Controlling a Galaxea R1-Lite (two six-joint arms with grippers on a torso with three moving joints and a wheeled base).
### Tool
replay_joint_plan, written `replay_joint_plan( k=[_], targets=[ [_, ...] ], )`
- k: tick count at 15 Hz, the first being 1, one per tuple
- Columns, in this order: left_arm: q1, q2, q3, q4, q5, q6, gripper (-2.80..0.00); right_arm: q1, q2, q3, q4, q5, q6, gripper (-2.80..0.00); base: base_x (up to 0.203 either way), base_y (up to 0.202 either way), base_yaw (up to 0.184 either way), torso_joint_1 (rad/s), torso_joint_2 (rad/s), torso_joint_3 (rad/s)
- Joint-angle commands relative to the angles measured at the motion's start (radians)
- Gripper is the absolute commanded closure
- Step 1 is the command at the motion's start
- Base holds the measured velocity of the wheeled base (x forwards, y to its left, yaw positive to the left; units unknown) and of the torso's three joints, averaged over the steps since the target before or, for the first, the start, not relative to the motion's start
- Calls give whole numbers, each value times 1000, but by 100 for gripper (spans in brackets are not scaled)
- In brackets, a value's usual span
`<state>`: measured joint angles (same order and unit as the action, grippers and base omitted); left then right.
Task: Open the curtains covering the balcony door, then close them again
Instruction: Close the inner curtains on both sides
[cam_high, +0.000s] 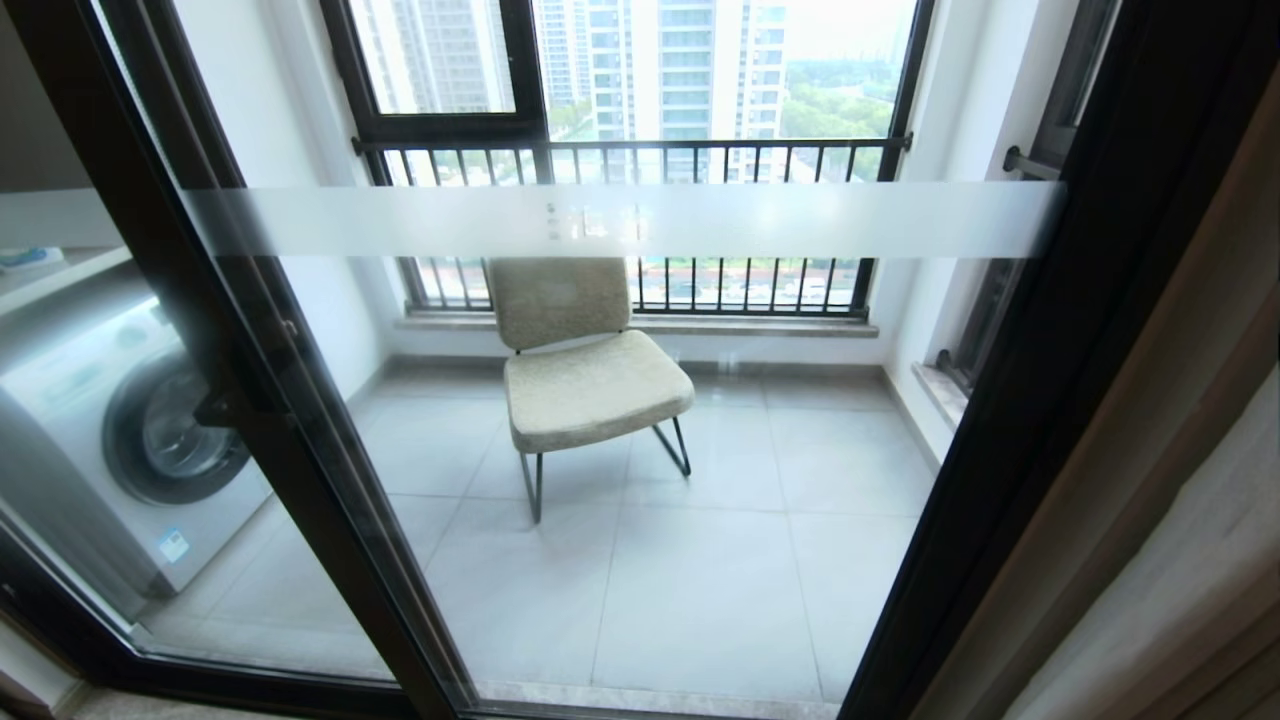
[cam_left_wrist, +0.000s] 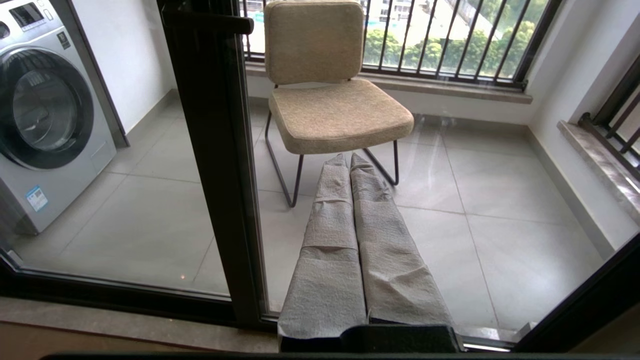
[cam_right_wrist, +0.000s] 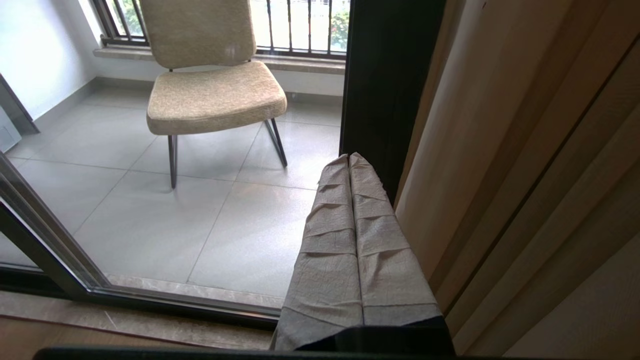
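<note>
The balcony door (cam_high: 620, 220), black-framed glass with a frosted white band, fills the head view, and no fabric covers the glass in sight. The curtains (cam_high: 1180, 520) hang gathered in beige folds at the far right, beside the door's right frame. Neither arm appears in the head view. My left gripper (cam_left_wrist: 348, 157), its fingers wrapped in grey cloth, is shut on nothing and points at the glass beside a black door post (cam_left_wrist: 215, 150). My right gripper (cam_right_wrist: 348, 157), wrapped the same way, is shut and empty, just left of the curtains (cam_right_wrist: 525, 175) without touching them.
Behind the glass on the tiled balcony stand a beige chair (cam_high: 590, 370) and, at left, a washing machine (cam_high: 130, 440). A black-railed outer window (cam_high: 630, 150) lies beyond. A black door handle (cam_high: 225, 405) sits on the left post. A stone sill (cam_right_wrist: 150, 320) runs along the door's foot.
</note>
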<state>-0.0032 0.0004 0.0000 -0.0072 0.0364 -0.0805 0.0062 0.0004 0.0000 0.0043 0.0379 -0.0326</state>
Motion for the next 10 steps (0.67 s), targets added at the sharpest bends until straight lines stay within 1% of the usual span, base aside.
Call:
replay_joint_plan(
  k=[1,10],
  targets=[
    [0,0,0,0,0,-1,0,0,0,0,0,-1,-3,0,0,0,0,0,0,0],
    [0,0,0,0,0,-1,0,0,0,0,-1,0,-4,0,0,0,0,0,0,0]
  ],
)
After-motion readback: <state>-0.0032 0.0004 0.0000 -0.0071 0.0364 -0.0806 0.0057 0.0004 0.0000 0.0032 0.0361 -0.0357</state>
